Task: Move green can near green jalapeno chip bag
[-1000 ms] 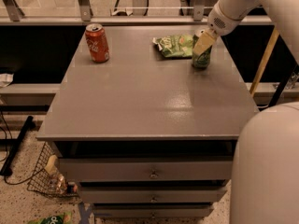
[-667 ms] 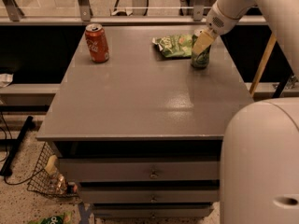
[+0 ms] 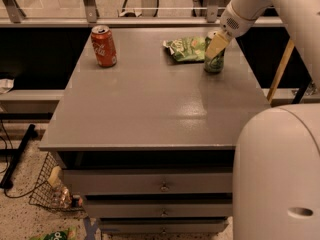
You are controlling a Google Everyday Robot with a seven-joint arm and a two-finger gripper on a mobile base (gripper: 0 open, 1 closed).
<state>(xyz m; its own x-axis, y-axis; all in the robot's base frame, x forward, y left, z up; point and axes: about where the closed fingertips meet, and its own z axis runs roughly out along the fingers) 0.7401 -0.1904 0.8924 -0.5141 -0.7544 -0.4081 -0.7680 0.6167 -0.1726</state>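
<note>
My gripper at top of green can, cannot tell if clamped; can upright on counter, just beside green jalapeno chip bag.

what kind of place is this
Probably an office or lab break area set up for robot trials: a grey drawer cabinet holds a red cola can, a flat green chip bag and a green aluminium drink can, with the robot's gripper at that can's top.

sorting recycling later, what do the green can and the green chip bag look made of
The green can: likely aluminium, by its drink-can shape and glossy printed label; the gripper sits at its top. The green jalapeno chip bag: apparently thin plastic or foil film, shiny and crinkled.
</note>
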